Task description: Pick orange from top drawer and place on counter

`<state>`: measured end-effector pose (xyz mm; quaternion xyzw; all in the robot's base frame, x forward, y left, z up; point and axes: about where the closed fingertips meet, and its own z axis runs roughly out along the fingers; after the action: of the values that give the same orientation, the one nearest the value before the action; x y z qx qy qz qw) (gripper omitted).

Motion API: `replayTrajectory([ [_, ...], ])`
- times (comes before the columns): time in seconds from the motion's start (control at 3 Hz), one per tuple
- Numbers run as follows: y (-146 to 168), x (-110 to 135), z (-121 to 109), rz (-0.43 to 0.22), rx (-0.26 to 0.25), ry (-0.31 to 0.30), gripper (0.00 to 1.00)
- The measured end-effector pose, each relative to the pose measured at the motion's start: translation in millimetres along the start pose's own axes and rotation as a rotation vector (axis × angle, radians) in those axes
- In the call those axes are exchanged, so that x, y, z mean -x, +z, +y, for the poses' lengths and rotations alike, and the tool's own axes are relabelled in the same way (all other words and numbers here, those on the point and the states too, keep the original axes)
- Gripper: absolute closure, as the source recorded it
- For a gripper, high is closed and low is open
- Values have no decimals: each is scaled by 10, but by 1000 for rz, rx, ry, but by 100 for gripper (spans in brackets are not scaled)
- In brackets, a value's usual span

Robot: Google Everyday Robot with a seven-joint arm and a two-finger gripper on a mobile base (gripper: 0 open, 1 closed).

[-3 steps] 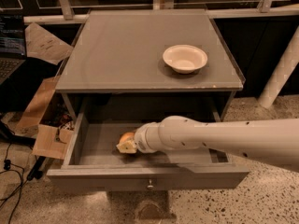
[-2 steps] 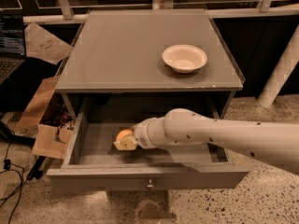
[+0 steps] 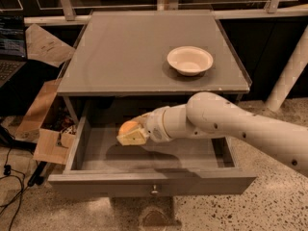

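Note:
The orange (image 3: 127,127) is a small round orange-yellow fruit, held between the pale fingers of my gripper (image 3: 132,133) above the floor of the top drawer (image 3: 151,183). The drawer is pulled out, its grey front panel with a small metal knob (image 3: 154,191) facing the camera. My white arm reaches in from the right, and the gripper is lifted off the drawer floor, at the left middle of the drawer. The counter (image 3: 120,52) is the grey tabletop above the drawer.
A cream-white shallow bowl (image 3: 189,60) sits on the right part of the counter. Cardboard boxes (image 3: 45,129) and cables lie on the floor at the left. A laptop (image 3: 12,47) stands at the far left. A white post (image 3: 288,76) rises at the right.
My gripper has risen from the drawer floor with the orange in it and moved slightly left and toward the drawer's opening.

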<state>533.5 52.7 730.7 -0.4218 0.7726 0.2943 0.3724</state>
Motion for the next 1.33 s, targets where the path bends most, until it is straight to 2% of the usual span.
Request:
replayTrajectory([
  [0.33, -225, 281, 80, -33, 10, -34, 100],
  [0.67, -310, 573, 127, -61, 21, -74, 100],
  [1.33, -287, 1206, 64, -98, 36, -157, 100],
])
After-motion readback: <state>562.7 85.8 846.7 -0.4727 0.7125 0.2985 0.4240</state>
